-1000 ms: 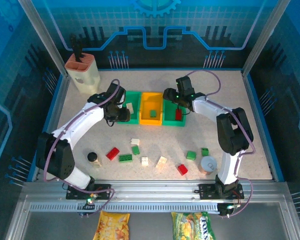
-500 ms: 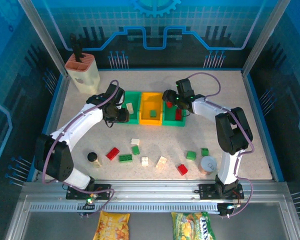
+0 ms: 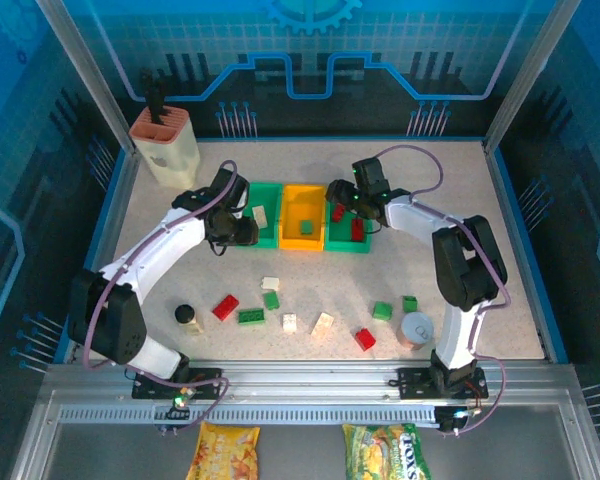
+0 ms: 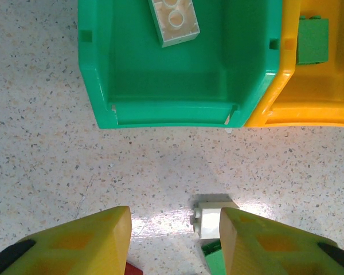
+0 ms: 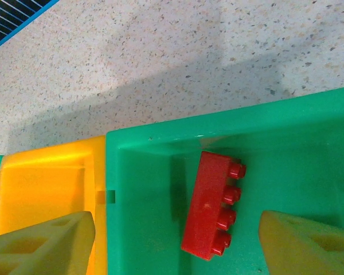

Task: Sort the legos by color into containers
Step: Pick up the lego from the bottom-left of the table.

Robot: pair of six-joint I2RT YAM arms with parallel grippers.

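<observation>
Speckled table [image 3: 460, 190], blue-walled enclosure [image 3: 310, 60]: you have containers [image 3: 302, 247] at far centre, two red bricks [image 5: 212, 203] in the right green bin [image 5: 309, 123], loose legos [image 3: 270, 300] scattered near. Your left gripper [image 4: 175, 217] stands part open, empty; right gripper [image 5: 178, 223] wide, empty.

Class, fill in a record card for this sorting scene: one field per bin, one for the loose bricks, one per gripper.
left green bin: holds a cream brick
yellow bin: holds a green brick
right green bin: holds two red bricks
loose legos: nine on the table, red, green and cream
left gripper: open, empty, over the table beside the left green bin
right gripper: open, empty, over the right green bin
</observation>
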